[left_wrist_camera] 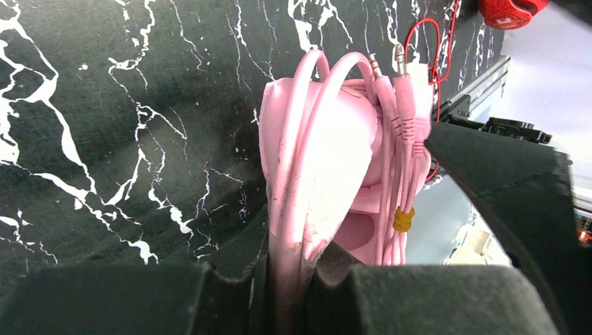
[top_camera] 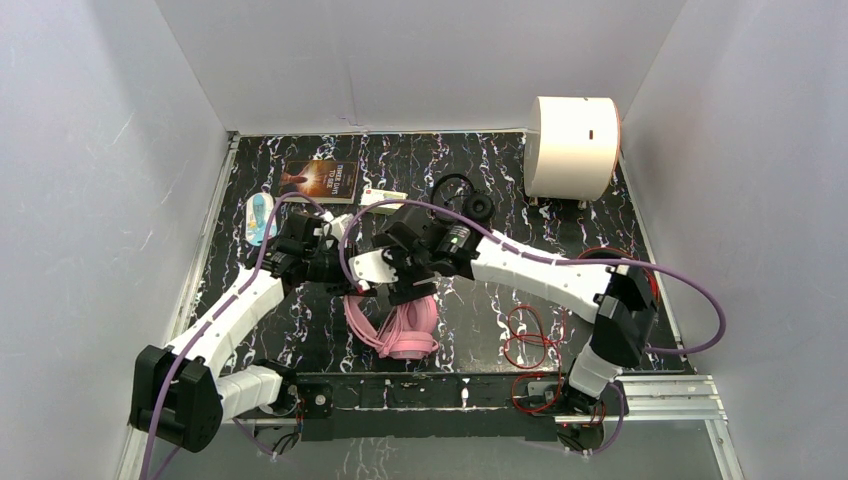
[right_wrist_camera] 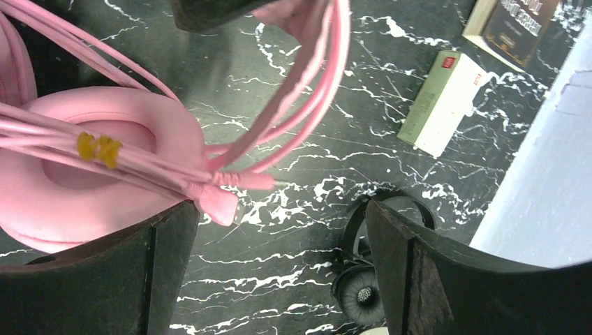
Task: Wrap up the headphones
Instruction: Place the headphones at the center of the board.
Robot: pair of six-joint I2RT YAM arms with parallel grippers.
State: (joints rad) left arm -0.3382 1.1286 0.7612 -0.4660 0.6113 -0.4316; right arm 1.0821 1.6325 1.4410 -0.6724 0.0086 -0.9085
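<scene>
Pink headphones [left_wrist_camera: 317, 150] sit clamped in the left end effector [left_wrist_camera: 290, 276].

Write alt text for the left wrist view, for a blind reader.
The pink headphones, their cable looped over them, sit pinched between the left gripper's dark fingers above a black marbled table. Red headphones show top right.

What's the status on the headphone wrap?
Left gripper: jaws shut on looped pink cable. Right gripper: jaws open by bulky pink over-ear headphones. Small black headset, white carton lie beyond.

both arms stretch forward and lean toward each other, left tool [left_wrist_camera: 283, 276] pinched shut, right tool [right_wrist_camera: 279, 218] spread wide.
</scene>
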